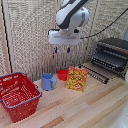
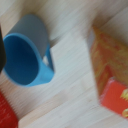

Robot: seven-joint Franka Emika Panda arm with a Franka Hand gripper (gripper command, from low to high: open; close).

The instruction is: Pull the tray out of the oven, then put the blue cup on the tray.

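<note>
The oven (image 1: 113,54) sits at the far corner of the tabletop (image 1: 85,107) on the exterior view's right, its door dropped open, and the tray (image 1: 108,61), a rack of thin metal bars, juts forward out of the cavity, so I judge the pulling-out step to be done or nearly so. What is in hand now looks like the second step, going for the blue cup (image 1: 48,81). That cup stands upright on the tabletop, toward the exterior view's left, just beside the red basket (image 1: 19,95) that occupies the near corner on that side, with a small red bowl (image 1: 62,74) close behind it and a yellow and red box (image 1: 77,78) propped between it and the oven. The gripper (image 1: 62,49) hangs in the air well above the cup and bowl, touching nothing; its two short fingers are parted and hold nothing. The wrist view looks straight down into the cup's open mouth (image 2: 22,57), its handle pointing toward the box (image 2: 110,70), which lies near but apart from it. The next move, as I judge it, calls for a descent lined up over the cup's rim, one finger inside and one outside the wall or both around the body, while keeping away from the handle, the box and the basket.
</note>
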